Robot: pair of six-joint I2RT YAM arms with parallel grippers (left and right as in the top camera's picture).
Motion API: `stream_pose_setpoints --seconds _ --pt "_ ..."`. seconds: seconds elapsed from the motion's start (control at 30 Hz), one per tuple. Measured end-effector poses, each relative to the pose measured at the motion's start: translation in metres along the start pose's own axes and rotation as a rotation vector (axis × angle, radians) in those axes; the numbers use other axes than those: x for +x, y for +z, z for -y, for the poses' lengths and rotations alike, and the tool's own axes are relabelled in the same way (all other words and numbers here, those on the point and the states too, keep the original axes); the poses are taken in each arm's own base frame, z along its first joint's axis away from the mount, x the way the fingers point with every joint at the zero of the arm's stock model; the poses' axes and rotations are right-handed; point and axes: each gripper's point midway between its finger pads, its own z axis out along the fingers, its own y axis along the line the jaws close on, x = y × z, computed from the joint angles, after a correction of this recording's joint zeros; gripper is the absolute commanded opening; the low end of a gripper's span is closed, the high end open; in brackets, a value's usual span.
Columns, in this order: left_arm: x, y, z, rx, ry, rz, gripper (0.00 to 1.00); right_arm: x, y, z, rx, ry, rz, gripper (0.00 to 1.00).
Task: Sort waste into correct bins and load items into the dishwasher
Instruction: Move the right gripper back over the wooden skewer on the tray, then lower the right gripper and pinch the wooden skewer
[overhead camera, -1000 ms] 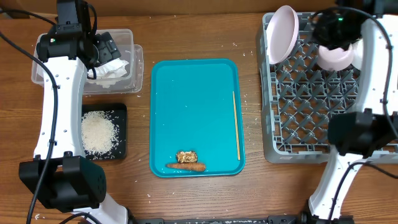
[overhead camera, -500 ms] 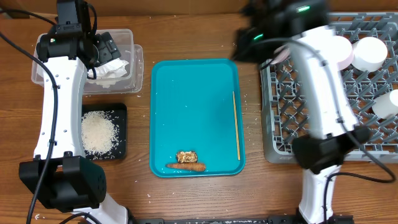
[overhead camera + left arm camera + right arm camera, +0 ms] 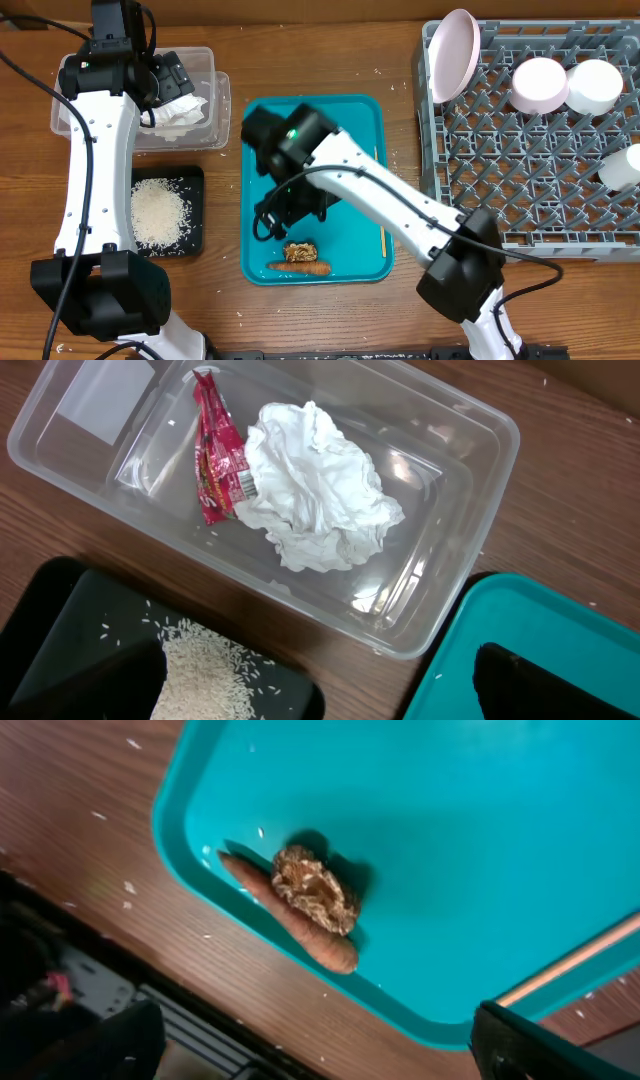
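**A:** Biggest thing first?

**B:** The grey dish rack [image 3: 520, 180], on the right side of the table. A large plate [image 3: 452, 55] leans on edge in its far left corner. Two round white dishes [image 3: 540, 85] sit side by side along the far edge (bowl or cup, I cannot tell).

**A:** Then?

**B:** The teal tray [image 3: 350, 250] in the middle, with a thin stick [image 3: 381, 200] lying along its right side. To its left are the clear tub [image 3: 450, 480] and, nearer, the black tray [image 3: 195, 210] carrying loose rice [image 3: 158, 212].

**A:** What's in the tub?

**B:** A crumpled napkin [image 3: 315, 485], with a red wrapper [image 3: 212, 450] touching it.

**A:** And the claws?

**B:** The right gripper [image 3: 315, 1015] hangs over the teal tray's near end, fingers spread wide and holding nothing. The left gripper [image 3: 320, 652] hangs above the tub, also spread wide and empty.

**A:** Smallest bits?

**B:** The carrot [image 3: 300, 925] lies along the teal tray's near rim, and the brown lump [image 3: 312, 890] rests against it.
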Motion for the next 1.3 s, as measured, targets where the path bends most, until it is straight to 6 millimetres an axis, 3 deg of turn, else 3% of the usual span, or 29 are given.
stream_pose_setpoints --seconds 0.2,0.47,0.73,0.93,1.1,1.3 --pt "0.000 0.000 0.000 0.000 0.000 0.000 1.00 -0.001 0.031 0.003 0.019 0.010 -0.015 1.00" --pt "0.000 0.000 0.000 0.000 0.000 0.000 1.00 -0.012 0.031 0.012 0.015 0.111 0.024 1.00" --pt "0.000 0.000 0.000 0.000 0.000 0.000 1.00 -0.012 0.023 0.057 0.049 0.232 0.013 1.00" --pt "0.000 0.000 0.000 0.000 0.000 0.000 1.00 -0.034 0.022 0.098 0.107 0.374 0.115 1.00" --pt "0.000 0.000 0.000 0.000 0.000 0.000 1.00 -0.039 0.036 0.128 0.116 0.474 0.143 0.97" --pt "0.000 0.000 0.000 0.000 0.000 0.000 1.00 -0.021 0.072 0.153 0.125 0.553 0.090 0.95"
